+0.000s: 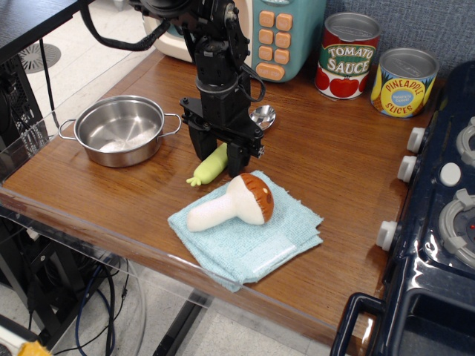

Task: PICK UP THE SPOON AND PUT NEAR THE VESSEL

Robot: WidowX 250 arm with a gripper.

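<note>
One spoon [211, 165], lying diagonally, bowl far-right, handle near-left

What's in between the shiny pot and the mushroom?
In the camera view, the spoon's green handle lies between the pot and the mushroom, with the gripper straddling it. Otherwise bare wood.

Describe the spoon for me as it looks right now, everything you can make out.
The spoon is a small toy with a shiny metal bowl and a thick lime-green, vegetable-shaped plastic handle. It lies flat on the wooden table, handle end toward the blue cloth, bowl toward the teal toy appliance. The gripper straddles the handle's middle and hides it, one finger on each side; firm contact cannot be confirmed. The pot sits apart on one side.
</note>
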